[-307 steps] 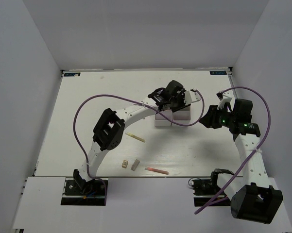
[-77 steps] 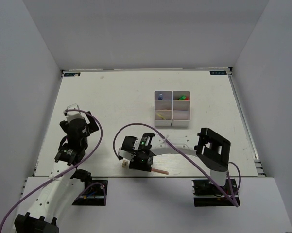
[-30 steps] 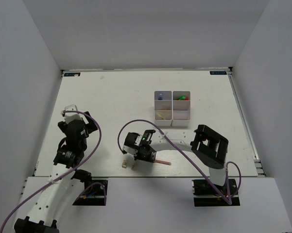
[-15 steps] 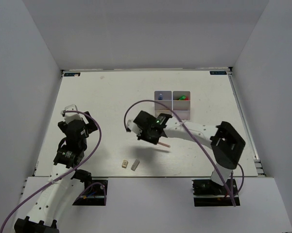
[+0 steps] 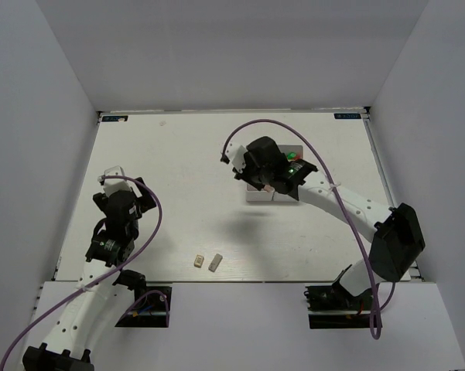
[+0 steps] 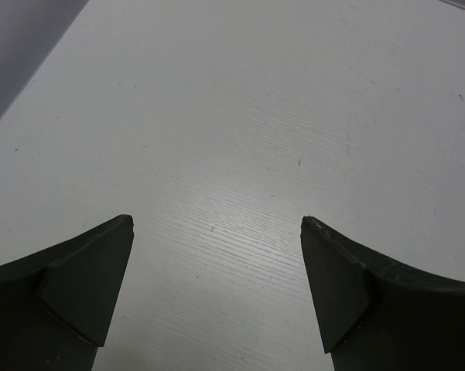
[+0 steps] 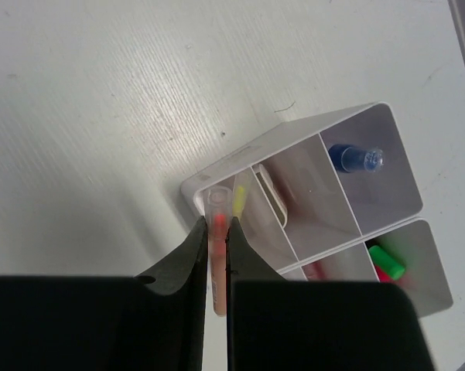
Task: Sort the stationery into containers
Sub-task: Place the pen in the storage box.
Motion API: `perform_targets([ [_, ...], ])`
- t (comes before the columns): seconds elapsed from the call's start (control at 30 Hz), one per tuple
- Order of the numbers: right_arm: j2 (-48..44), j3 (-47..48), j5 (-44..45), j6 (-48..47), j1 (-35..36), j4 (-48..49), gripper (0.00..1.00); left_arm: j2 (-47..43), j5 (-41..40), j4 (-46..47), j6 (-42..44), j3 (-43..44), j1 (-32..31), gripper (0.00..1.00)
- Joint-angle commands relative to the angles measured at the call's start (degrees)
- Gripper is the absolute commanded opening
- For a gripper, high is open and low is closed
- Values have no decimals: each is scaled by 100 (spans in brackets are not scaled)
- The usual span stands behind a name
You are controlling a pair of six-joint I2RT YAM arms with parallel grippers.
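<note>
- The pink pen (image 7: 219,270) is pinched between the two fingers of the right gripper (image 7: 216,226), which are pressed together on its barrel; its clear-capped tip pokes out past the fingertips
- The pen hangs right over the container (image 7: 294,133), at the rim of its corner compartment, where a yellow pen (image 7: 239,199) already lies slanted against the wall
- My judgement: the pen is light, thin and stiff, with a smooth barrel that could swivel or slip in a narrow pinch; the grip around mid-barrel looks sound, and a release from low over the compartment should keep it from bouncing off the rim
- Other cells of the container hold a blue-capped marker (image 7: 354,158) and a green-capped highlighter (image 7: 387,264) with something red beside it
- From above, the right arm (image 5: 348,205) reaches from its base at the near edge, over a raised elbow, out to the container, its wrist covering most of the box
- Two erasers (image 5: 199,262) (image 5: 215,263) lie side by side on the table (image 6: 240,116), well apart from the container, toward its near-left, close to the table's front edge; they are not yet sorted
- The left gripper (image 6: 217,286) is far to the left of the container, its fingers spread wide over bare table and holding nothing, the arm folded back near its own base
</note>
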Motion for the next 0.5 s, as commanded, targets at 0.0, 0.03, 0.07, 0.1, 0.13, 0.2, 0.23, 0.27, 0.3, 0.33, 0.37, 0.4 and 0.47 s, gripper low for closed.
perform_targets([
  [0.0, -25, -107, -760, -396, -384, 549, 0, -3, 47, 16, 2, 102, 31, 100],
  [0.03, 1, -98, -1093, -432, -448, 584, 0, -3, 56, 16, 11, 102, 31, 100],
  [0.07, 36, -64, -1331, -449, -553, 575, 0, 6, 56, 25, 2, 102, 40, 100],
  [0.1, 63, -37, -1438, -458, -615, 593, 0, 23, 64, 25, 11, 102, 31, 100],
  [0.13, 98, -28, -1544, -493, -711, 662, 0, 23, 73, 8, 11, 102, 31, 100],
  [0.2, 177, 68, -1948, -546, -852, 672, 0, 23, 73, 25, 2, 94, 31, 100],
  [0.23, 255, 112, -2045, -537, -983, 689, 0, 15, 99, 16, -6, 111, 22, 100],
  [0.27, 300, 139, -2202, -590, -993, 698, 0, 23, 91, 16, -6, 94, 31, 100],
  [0.3, 317, 156, -2300, -607, -1028, 724, 0, 41, 100, 34, 2, 102, 22, 100],
  [0.33, 387, 157, -2448, -712, -1107, 725, 0, 50, 100, 25, 2, 102, 22, 100],
  [0.37, 405, 157, -2580, -739, -1133, 716, 0, 41, 108, 8, -6, 102, 31, 100],
  [0.4, 423, 87, -2669, -792, -1142, 725, 0, 50, 117, 16, 2, 102, 31, 100],
  [0.47, 441, 16, -2845, -906, -1239, 829, 0, 41, 117, 16, 2, 102, 31, 100],
])
